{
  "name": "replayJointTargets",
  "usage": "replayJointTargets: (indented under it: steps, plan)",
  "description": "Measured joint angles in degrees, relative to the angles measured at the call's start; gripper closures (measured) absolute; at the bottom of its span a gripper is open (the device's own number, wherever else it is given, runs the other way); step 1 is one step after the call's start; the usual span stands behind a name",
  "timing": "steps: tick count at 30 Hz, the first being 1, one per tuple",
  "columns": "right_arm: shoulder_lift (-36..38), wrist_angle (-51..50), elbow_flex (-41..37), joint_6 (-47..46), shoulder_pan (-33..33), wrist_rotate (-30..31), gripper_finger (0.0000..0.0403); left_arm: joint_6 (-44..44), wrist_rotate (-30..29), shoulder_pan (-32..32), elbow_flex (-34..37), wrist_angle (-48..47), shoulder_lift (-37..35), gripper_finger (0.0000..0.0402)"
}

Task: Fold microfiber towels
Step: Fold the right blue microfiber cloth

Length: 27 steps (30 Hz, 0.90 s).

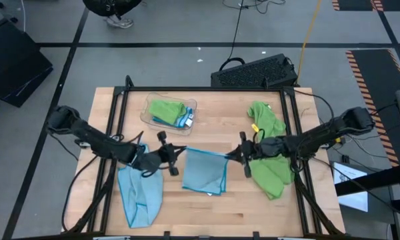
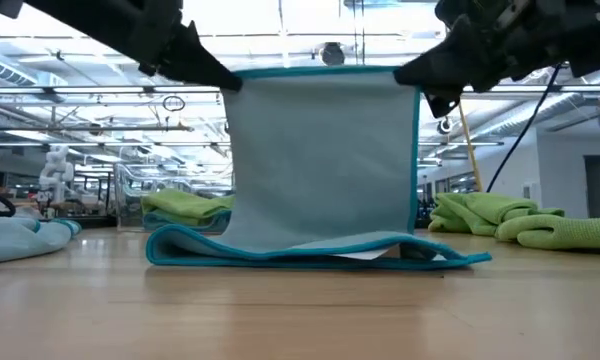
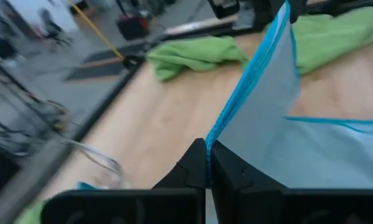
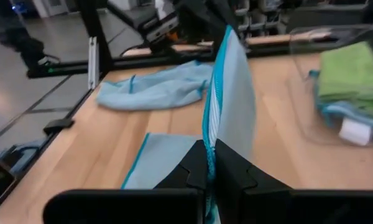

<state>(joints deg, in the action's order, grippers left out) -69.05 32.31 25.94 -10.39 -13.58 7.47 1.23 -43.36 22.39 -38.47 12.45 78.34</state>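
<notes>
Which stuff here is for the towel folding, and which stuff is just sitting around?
For the job:
- blue towel, held up by both end effectors, left and right, shut on its top corners
- crumpled blue towel
- green towel heap
- folded towels in the tray

Just lying about:
- clear tray
- black keyboard beyond the table

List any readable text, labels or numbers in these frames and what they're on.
None can be read.
White tag on the folded towels in the clear tray: too small to show any print.
White sheet on the floor by the table's right edge: marks too blurred to read.
Blue towel held up by the left gripper and right gripper: no print visible.
</notes>
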Motion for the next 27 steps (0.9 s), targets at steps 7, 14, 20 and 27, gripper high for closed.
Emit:
replayJointTargets:
  steps: [7, 14, 20, 27]
  plan:
    - [-4.2, 0.0, -1.5, -4.0, -1.2, 0.3, 0.0398, 8.5, 4.0, 0.7, 3.4, 0.1, 2.7, 0.0391]
    - [-9.5, 5.1, -1.6, -3.8, -1.0, -0.2, 0.0398, 13.2, 6.9, 3.6, 6.3, 1.8, 3.7, 0.0393]
    - [-5.9, 6.0, -1.7, 1.0, 3.6, -0.2, 0.0398, 9.2, 3.4, 3.3, 6.3, 6.5, 3.6, 0.0397]
    - [1.7, 2.0, -1.7, 5.2, 9.1, -0.5, 0.0398, 8.3, 1.3, 0.0, 6.2, 8.3, 3.6, 0.0396]
